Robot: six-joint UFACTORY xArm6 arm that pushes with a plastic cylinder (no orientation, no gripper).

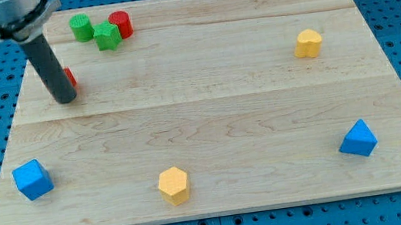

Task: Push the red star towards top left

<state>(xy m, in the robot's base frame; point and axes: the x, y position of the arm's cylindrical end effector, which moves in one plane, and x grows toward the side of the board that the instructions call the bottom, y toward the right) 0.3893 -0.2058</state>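
My tip (65, 98) rests on the far-left surface (209, 119), touching and largely hiding the red star (69, 77); this tool has no jaws.

- There's my rod (49, 66), a straight dark cylinder, charcoal to black, smooth and matte all the way down.
- At its very end sits my tip (66, 99), blunt and rounded, the same dark shade as the shaft above it.
- Above the tip the rod runs into a wider grey collar (11, 15), paler and metallic-looking, blurred and cut off by the view's top edge.
- Any cables, screws or markings are lost in the blur.
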